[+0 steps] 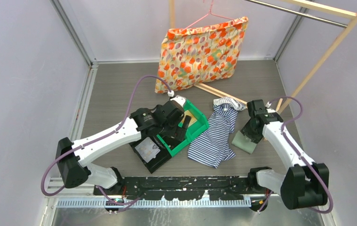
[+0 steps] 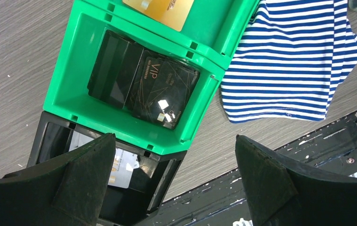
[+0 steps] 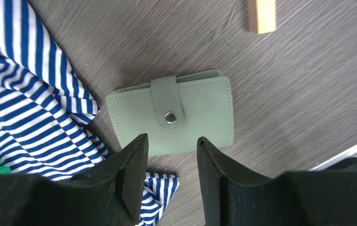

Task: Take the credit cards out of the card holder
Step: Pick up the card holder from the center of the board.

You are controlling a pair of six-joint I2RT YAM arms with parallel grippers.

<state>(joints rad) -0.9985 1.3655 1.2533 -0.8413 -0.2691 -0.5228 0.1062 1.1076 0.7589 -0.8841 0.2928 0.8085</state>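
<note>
The card holder (image 3: 193,120), a sage-green wallet, lies closed and snapped on the table beside a striped shirt; it also shows in the top view (image 1: 243,144). My right gripper (image 3: 169,143) is open just above its near edge, holding nothing. My left gripper (image 2: 174,188) is open and empty over the green bin (image 2: 63,84) and the black tray (image 2: 49,136). A tan-gold card (image 2: 160,9) lies in the bin's far compartment. A greyish-white card (image 2: 124,165) lies in the black tray. Black cards (image 2: 162,92) lie in the bin's near compartment.
A blue-and-white striped shirt (image 1: 216,134) lies between the bin and the wallet. A floral cushion cover (image 1: 200,52) hangs at the back on a wooden rack (image 1: 317,61). The rack's wooden foot (image 3: 261,14) ends just beyond the wallet.
</note>
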